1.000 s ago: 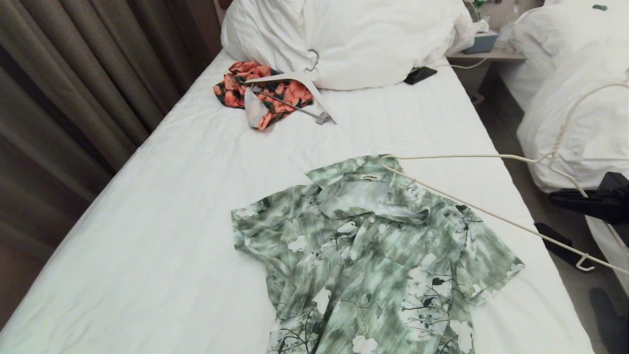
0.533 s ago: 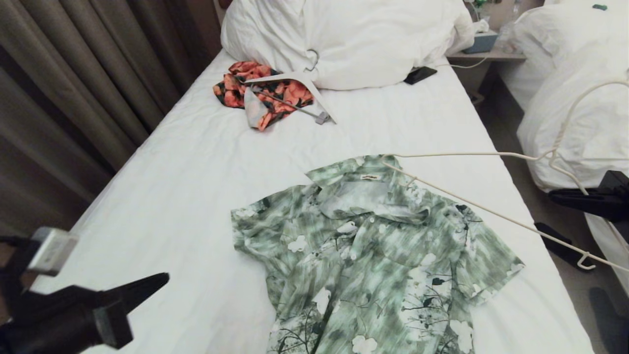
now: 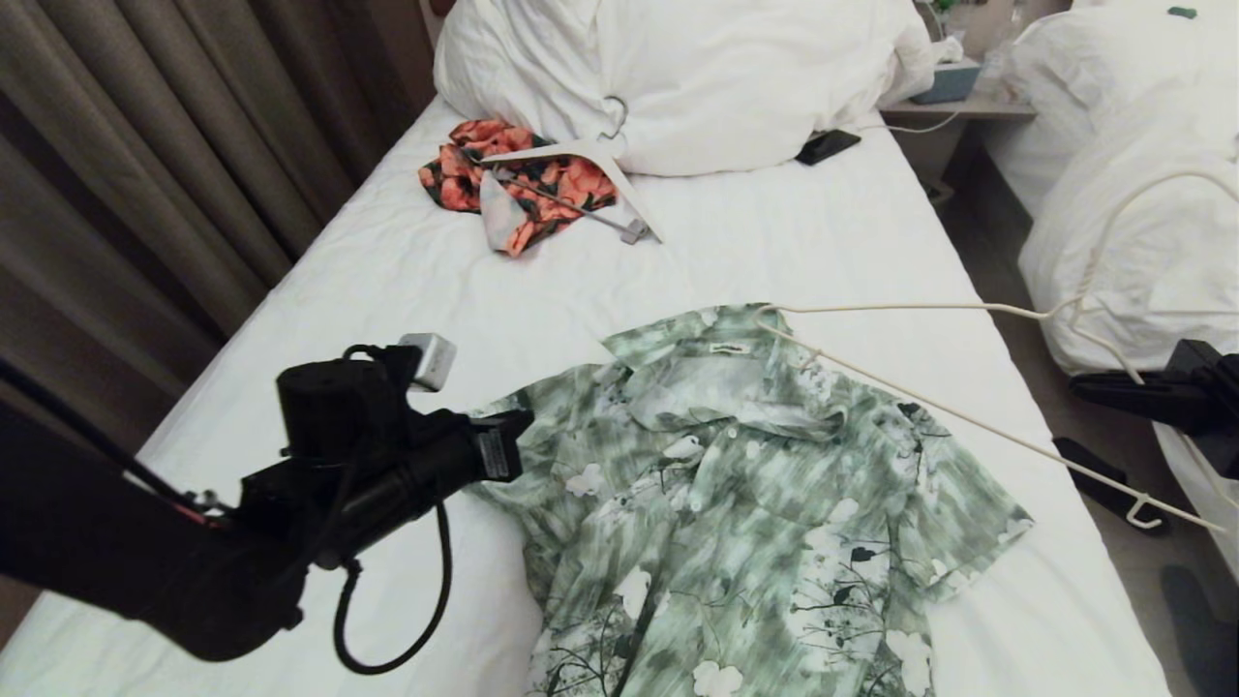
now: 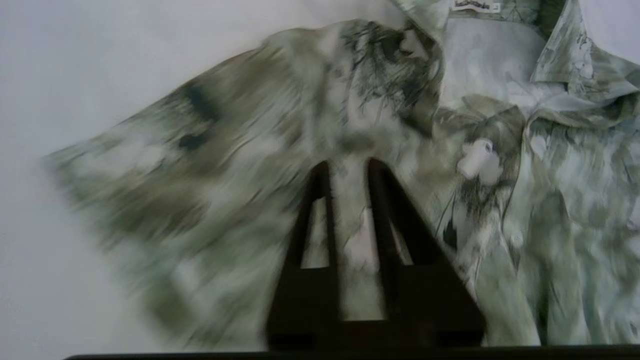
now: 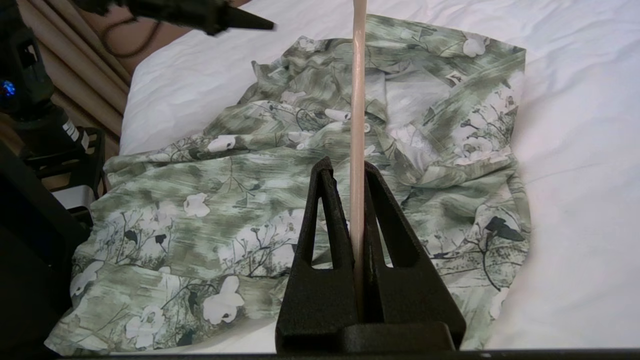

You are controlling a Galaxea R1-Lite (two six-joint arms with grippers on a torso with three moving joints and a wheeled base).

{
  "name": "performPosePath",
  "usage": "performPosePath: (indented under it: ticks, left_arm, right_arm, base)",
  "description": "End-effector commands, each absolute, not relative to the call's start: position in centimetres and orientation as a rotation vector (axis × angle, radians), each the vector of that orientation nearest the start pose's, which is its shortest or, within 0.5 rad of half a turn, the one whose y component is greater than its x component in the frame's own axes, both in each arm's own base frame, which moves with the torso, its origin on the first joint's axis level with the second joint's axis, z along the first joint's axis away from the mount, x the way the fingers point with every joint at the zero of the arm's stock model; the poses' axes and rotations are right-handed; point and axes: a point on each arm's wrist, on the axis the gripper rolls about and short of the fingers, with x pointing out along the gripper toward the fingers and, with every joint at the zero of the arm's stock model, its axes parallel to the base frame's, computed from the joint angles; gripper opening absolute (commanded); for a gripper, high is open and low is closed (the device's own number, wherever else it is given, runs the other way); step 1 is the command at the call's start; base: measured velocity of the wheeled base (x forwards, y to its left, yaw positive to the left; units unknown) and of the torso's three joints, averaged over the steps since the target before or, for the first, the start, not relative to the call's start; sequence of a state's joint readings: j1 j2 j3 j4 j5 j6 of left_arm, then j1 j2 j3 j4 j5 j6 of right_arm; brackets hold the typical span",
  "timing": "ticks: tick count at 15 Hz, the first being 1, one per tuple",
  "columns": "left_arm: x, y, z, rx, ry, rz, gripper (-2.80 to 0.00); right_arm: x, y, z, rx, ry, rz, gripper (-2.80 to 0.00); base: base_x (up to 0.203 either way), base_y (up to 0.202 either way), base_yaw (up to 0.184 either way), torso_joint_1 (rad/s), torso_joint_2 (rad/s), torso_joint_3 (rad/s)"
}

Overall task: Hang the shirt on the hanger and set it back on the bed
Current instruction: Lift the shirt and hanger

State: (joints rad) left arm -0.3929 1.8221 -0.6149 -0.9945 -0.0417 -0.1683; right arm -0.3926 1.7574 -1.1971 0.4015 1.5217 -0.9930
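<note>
The green and white flowered shirt [image 3: 736, 503] lies flat, front up, on the white bed [image 3: 387, 290]. My left gripper [image 3: 518, 423] hovers at the shirt's left sleeve, its fingers slightly open over the printed cloth [image 4: 550, 200] with nothing between them [image 4: 348, 162]. At the bed's right side, my right gripper [image 3: 1079, 385] is shut on the thin cream hanger [image 3: 968, 422]. One corner of the hanger reaches the shirt's collar. The wire [image 5: 357, 100] runs straight out between the right gripper's fingers [image 5: 346, 167], above the shirt [image 5: 300, 175].
An orange-and-black garment [image 3: 542, 184] under a thicker white hanger lies near the pillows [image 3: 678, 77]. A dark phone [image 3: 828, 147] sits beside them. Curtains [image 3: 145, 194] hang along the left. A second bed heaped with duvets [image 3: 1162, 242] stands at the right.
My left arm has swung in from the lower left to the shirt's left sleeve, and its fingers have parted a little. The right gripper and hanger have barely shifted.
</note>
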Motion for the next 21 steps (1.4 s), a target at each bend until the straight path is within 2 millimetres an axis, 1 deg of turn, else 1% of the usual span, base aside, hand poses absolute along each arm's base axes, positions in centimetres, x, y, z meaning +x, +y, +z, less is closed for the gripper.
performPosePath:
  ticks: [1, 3, 4, 7, 11, 13, 16, 21]
  left_arm:
    - [30.8, -14.4, 11.4, -0.11, 0.303, -0.443, 0.0]
    - [31.5, -15.8, 11.6, -0.101, 0.336, -0.467, 0.0]
    - [31.9, -16.3, 11.4, -0.098, 0.341, -0.475, 0.0]
    - [32.9, -17.6, 11.4, -0.096, 0.323, -0.49, 0.0]
    - [33.3, -19.7, 11.7, -0.096, 0.292, -0.531, 0.0]
    - [33.9, -20.1, 11.8, -0.092, 0.277, -0.525, 0.0]
    - [35.5, -20.7, 10.2, -0.017, 0.265, -0.495, 0.0]
    - [37.9, -21.5, 9.5, -0.004, 0.229, -0.482, 0.0]
  right_arm:
    - [28.1, -9.2, 19.6, -0.043, 0.014, 1.155, -2.8]
    - [28.4, -9.3, 19.6, -0.042, 0.015, 1.155, -2.8]
    - [28.4, -9.4, 19.5, -0.039, 0.017, 1.154, -2.8]
    - [28.4, -9.7, 19.4, -0.04, 0.017, 1.145, -2.8]
    - [28.6, -9.9, 19.0, -0.028, 0.025, 1.14, -2.8]
    - [28.6, -9.9, 19.1, -0.029, 0.024, 1.14, -2.8]
    - [28.5, -9.8, 19.3, -0.033, 0.021, 1.142, -2.8]
    - [28.6, -9.9, 19.5, -0.041, 0.016, 1.142, -2.8]
  base:
    - [0.0, 0.0, 0.0, 0.0, 0.0, 0.0]
    - [0.0, 0.0, 0.0, 0.0, 0.0, 0.0]
    - [0.0, 0.0, 0.0, 0.0, 0.0, 0.0]
    - [0.0, 0.0, 0.0, 0.0, 0.0, 0.0]
    - [0.0, 0.0, 0.0, 0.0, 0.0, 0.0]
    - [0.0, 0.0, 0.0, 0.0, 0.0, 0.0]
    - [0.0, 0.0, 0.0, 0.0, 0.0, 0.0]
    - [0.0, 0.0, 0.0, 0.0, 0.0, 0.0]
